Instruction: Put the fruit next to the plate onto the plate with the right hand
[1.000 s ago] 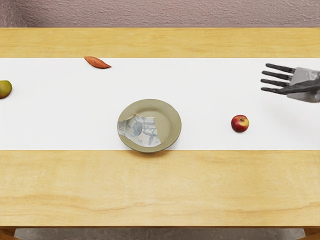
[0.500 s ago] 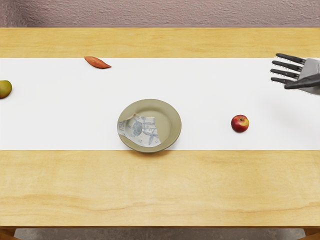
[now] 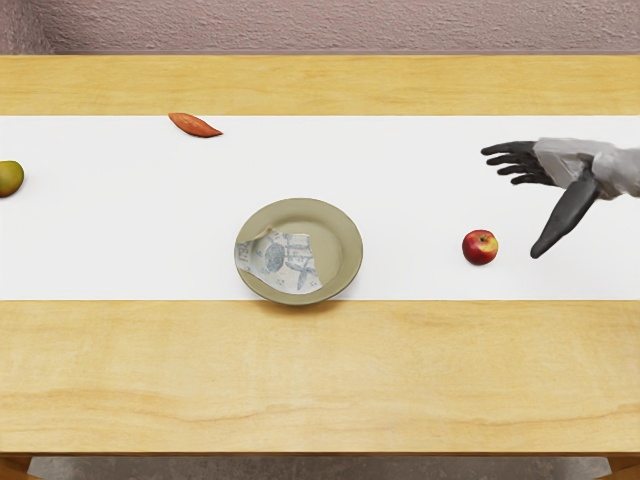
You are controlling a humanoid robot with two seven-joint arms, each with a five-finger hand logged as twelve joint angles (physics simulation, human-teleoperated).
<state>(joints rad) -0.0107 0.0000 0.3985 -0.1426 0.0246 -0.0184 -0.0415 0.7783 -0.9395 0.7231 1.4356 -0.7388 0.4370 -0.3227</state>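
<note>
Though nearer the apple (image 3: 480, 246) than before, right hand (image 3: 548, 172) loose-fingered and empty.

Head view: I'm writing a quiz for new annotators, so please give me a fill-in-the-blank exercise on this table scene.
1. The apple lies to the picture's ____ of the plate.
2. The right robot hand, fingers spread, holds ____.
3. The greenish fruit sits at the picture's ____ edge.
4. The apple rests on a ____ cloth.

Missing words: right; nothing; left; white.
</note>
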